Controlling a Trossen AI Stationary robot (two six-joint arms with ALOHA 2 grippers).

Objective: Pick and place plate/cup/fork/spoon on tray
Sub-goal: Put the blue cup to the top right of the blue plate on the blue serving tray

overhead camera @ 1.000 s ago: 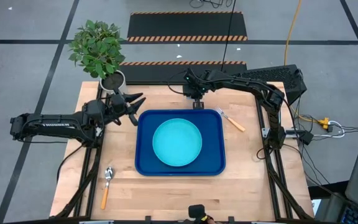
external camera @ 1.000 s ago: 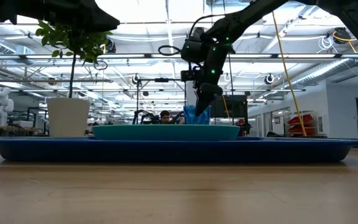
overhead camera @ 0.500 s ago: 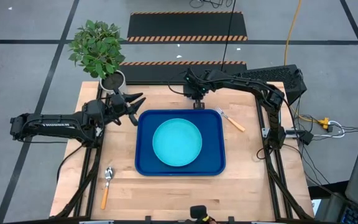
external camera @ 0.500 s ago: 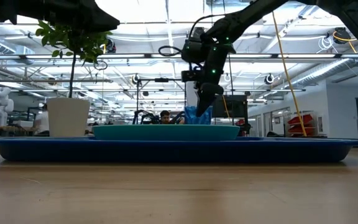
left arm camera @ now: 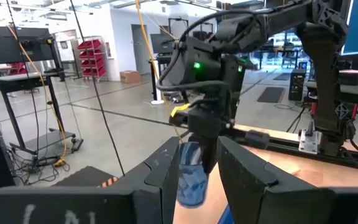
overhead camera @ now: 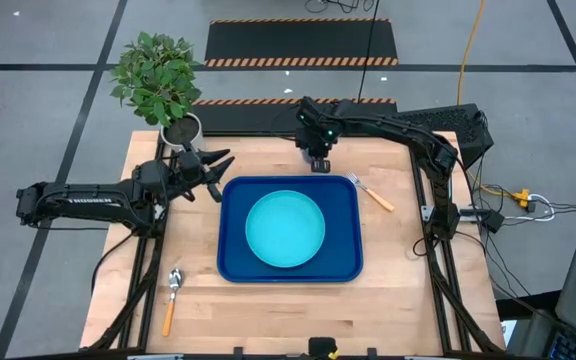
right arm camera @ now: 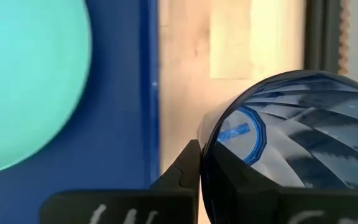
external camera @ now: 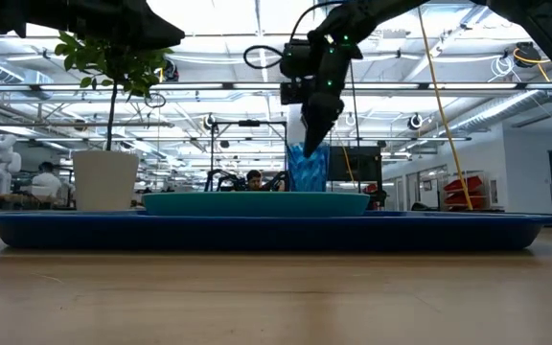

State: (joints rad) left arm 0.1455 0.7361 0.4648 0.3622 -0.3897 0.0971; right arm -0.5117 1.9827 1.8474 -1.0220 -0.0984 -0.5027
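- Done so far: plate [overhead camera: 284, 229] lying flat in the middle of the tray [overhead camera: 346, 262], filling most of it.
- In hand: cup [external camera: 307, 169] clamped in the right gripper [overhead camera: 318, 163], pinched by the rim and lifted clear of the table, just past the far edge of the tray. Seen in the right wrist view, hanging over bare wood beside the tray's rim, not yet over the tray itself.
- Judged next: carrying the cup over the rim and setting it down in whatever strip of the tray is left around the plate, a corner being the likeliest spot.
- Left to do: fork [overhead camera: 373, 192] lying on the table just off the tray's far right corner, untouched.
- Also left: spoon [overhead camera: 172, 297] on the table near the tray's near left corner, well apart from it, untouched.
- Waiting: left gripper [overhead camera: 216, 168] hovering off the tray's far left corner, fingers parted and holding nothing.
- Beyond that corner, a potted plant [overhead camera: 158, 80], no part of the job.
- Tally: one of four items placed, one being carried, two still on the table.
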